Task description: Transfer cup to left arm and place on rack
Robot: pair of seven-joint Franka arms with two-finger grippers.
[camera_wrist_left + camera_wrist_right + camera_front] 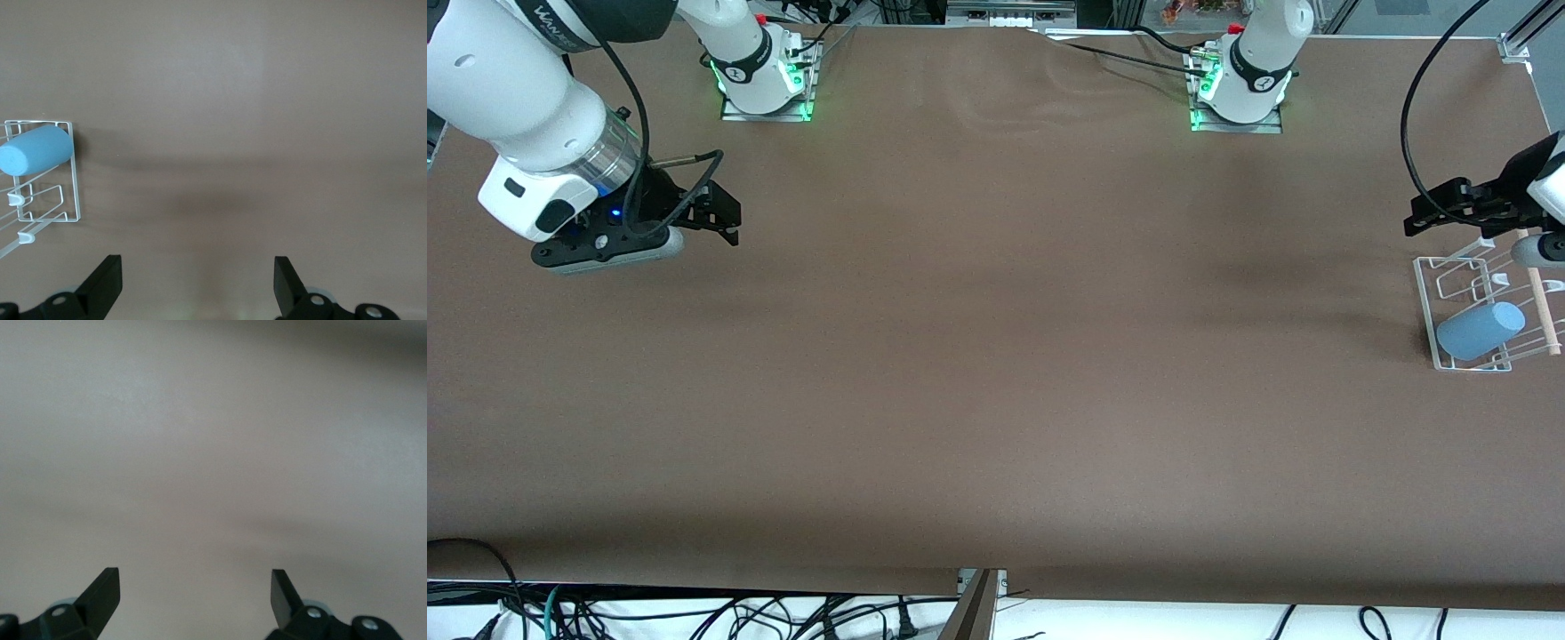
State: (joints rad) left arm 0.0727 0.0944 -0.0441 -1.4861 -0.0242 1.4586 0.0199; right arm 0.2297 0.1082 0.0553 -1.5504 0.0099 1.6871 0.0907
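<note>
The light-blue cup (1480,331) lies on its side in the white wire rack (1432,307) at the left arm's end of the table. The left wrist view shows the cup (35,151) on the rack (75,193) too. My left gripper (1423,216) is open and empty, up over the table just beside the rack's farther end, apart from the cup; its jaws stand wide apart over bare table in its wrist view (197,280). My right gripper (725,218) is open and empty, waiting over the right arm's end of the table (195,597).
The rack's wooden rod (1543,307) runs along its side nearest the table's end. The table (996,356) is covered with a brown mat. Cables hang past the table's front edge (694,613).
</note>
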